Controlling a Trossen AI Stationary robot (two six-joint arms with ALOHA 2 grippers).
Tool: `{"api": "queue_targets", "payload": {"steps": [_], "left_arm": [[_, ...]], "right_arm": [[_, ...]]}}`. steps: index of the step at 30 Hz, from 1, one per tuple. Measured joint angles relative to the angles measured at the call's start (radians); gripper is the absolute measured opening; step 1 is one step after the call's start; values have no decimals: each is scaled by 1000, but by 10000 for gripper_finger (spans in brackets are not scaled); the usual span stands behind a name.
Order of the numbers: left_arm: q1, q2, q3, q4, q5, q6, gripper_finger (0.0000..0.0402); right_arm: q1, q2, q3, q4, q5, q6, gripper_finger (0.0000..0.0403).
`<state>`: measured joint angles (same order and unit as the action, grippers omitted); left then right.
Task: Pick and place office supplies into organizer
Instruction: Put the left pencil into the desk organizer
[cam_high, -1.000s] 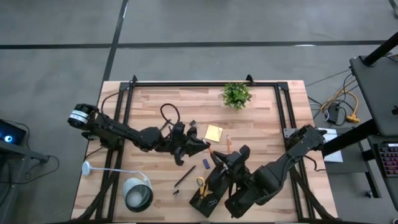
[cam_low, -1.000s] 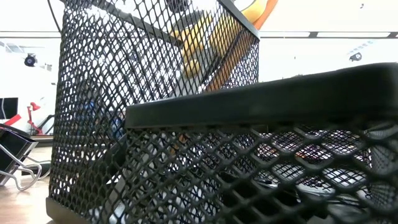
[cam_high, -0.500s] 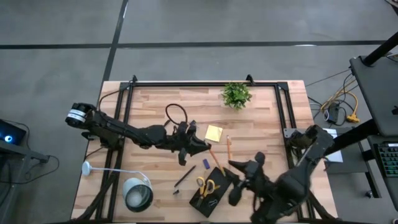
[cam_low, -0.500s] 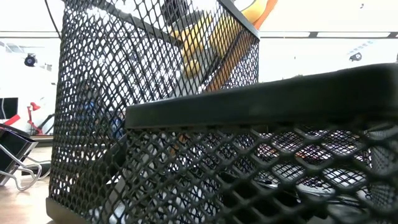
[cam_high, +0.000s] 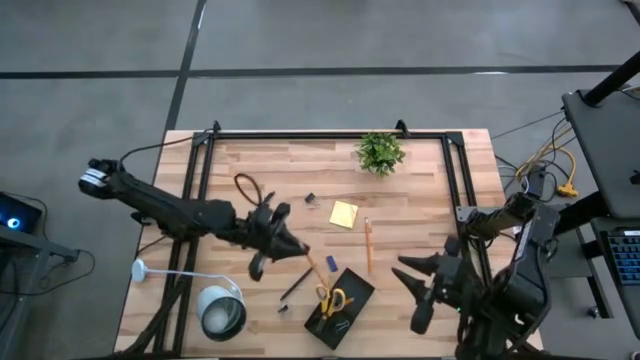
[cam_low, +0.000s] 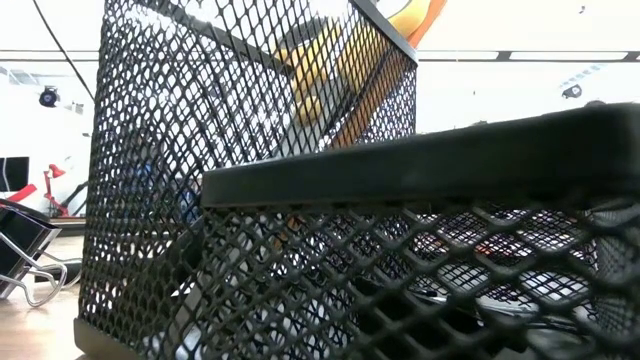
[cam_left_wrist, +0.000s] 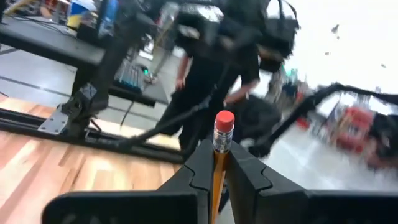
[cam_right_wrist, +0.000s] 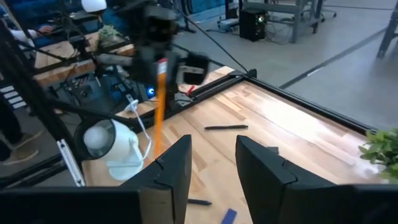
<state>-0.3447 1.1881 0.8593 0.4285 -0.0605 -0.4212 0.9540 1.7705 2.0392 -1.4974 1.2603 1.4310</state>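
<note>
The black mesh organizer (cam_high: 341, 304) sits near the table's front edge with the yellow-handled scissors (cam_high: 330, 298) in it. It fills the low view (cam_low: 400, 180). My left gripper (cam_high: 283, 246) hovers to its left, shut on an orange pencil (cam_high: 312, 267). My right gripper (cam_high: 417, 289) hangs open to the organizer's right with nothing between its fingers (cam_right_wrist: 211, 165). Lying loose on the table are a second orange pencil (cam_high: 367, 242), a yellow sticky-note pad (cam_high: 344, 213), a black pen (cam_high: 297, 283), a small blue piece (cam_high: 330, 262) and a binder clip (cam_high: 310, 200). My left gripper pinches the pencil's shaft (cam_left_wrist: 217, 168) between its two fingers, a little below the red eraser (cam_left_wrist: 224, 121). The eraser end sticks out past the fingertips. The pencil is lifted clear of the table, and seen from the right wrist its long part (cam_right_wrist: 157, 112) reaches away from the fingers.
A green potted plant (cam_high: 380, 152) stands at the table's far edge. A round silver-white lamp (cam_high: 221, 312) sits at the near left corner. A person stands beyond the table in the left wrist view (cam_left_wrist: 211, 68). Bare wood lies in the far left part (cam_high: 260, 165).
My left gripper has drawn back toward the table's left edge, carrying the pencil with it. My right gripper has pulled away from above the organizer toward the table's right edge and risen.
</note>
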Motion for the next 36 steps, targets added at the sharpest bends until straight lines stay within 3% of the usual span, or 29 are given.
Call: {"api": "queue_targets", "payload": {"steps": [13,36], "left_arm": [[-160,59,0,-55,6,143,8],[-196,406,26,39,26,222,8]], "right_arm": [[-9,1,-5,-74,-4,108,99],[-10,3,-64,-74,-42,219,93]]}}
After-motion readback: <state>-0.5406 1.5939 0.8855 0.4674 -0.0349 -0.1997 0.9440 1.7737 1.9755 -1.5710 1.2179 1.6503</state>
